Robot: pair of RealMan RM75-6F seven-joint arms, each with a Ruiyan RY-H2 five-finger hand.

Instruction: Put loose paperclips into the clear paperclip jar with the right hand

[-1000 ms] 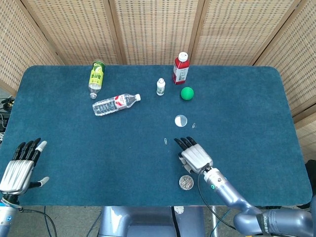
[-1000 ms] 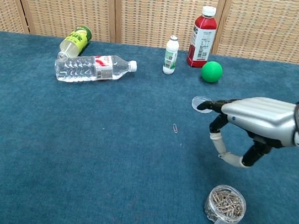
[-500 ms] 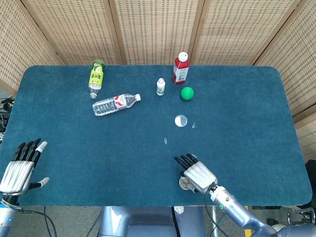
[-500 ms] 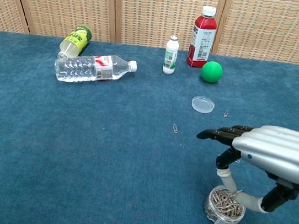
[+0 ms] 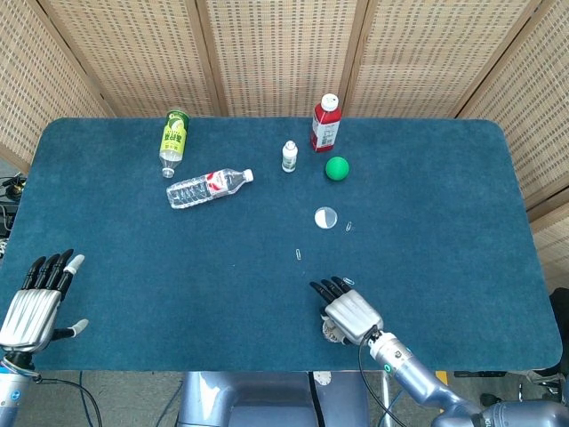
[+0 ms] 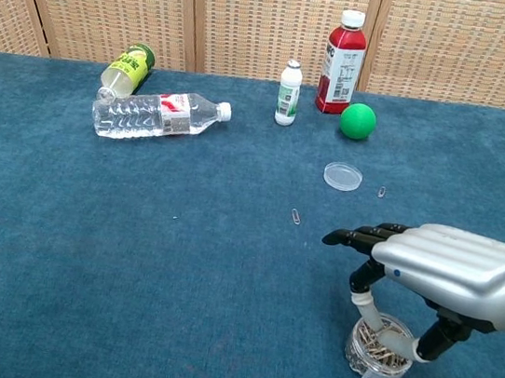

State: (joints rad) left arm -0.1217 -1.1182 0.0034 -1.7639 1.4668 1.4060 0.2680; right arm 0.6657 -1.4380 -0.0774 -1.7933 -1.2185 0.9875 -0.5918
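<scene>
Right hand [image 6: 447,277] low over clear paperclip jar [image 6: 380,350] at near table edge, palm down, three fingers [image 6: 359,237] stretched forward and close together, index finger and thumb hooked down into the jar mouth (thumb tip at the clip pile; cannot tell if pinching a clip). In head view, same hand [image 5: 349,313] covering most of the jar [image 5: 333,333]. Jar upright, lid off, packed with clips.

Jar lid [image 6: 343,176] flat on blue table cloth [image 6: 130,256], beyond the hand, toward the green ball [image 6: 358,121]. Three loose paperclips on cloth: one [image 6: 297,217] left of the fingertips, another [image 6: 382,191] just right of the lid, a third just right of the fingertips.

Left hand [image 5: 36,301] at near left corner, head view only, palm down, fingers straight and side by side, thumb out sideways, holding nothing.

Far side: red drink bottle [image 6: 343,62] upright, small white bottle [image 6: 289,93] upright just left of it, ball just in front of red bottle. Clear water bottle [image 6: 155,114] on its side, green-label bottle [image 6: 128,68] also lying down behind it, tilted away.
</scene>
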